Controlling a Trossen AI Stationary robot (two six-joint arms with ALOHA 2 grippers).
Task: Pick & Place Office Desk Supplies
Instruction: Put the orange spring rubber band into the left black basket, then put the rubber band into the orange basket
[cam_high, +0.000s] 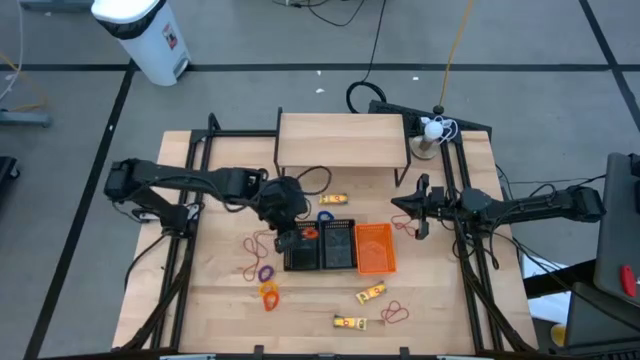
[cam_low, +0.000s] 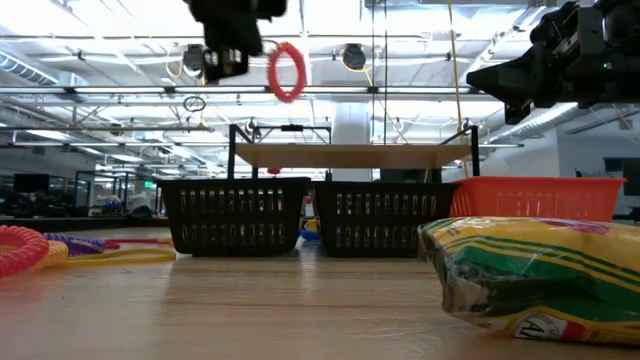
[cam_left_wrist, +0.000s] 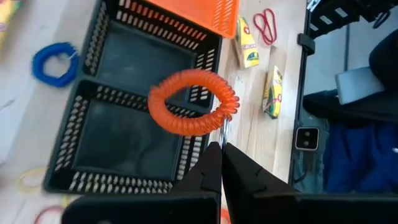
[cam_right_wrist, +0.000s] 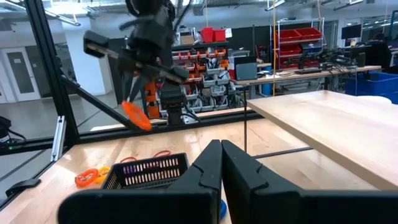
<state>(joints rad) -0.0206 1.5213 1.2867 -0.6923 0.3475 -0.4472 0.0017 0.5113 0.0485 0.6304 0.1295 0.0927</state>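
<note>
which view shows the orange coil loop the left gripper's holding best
The left wrist view: the orange coil loop is near the middle of the frame, pinched by the shut left gripper above the black basket. The low view shows it dangling high. The right wrist view shows it edge-on and blurred. The high view barely shows it.
</note>
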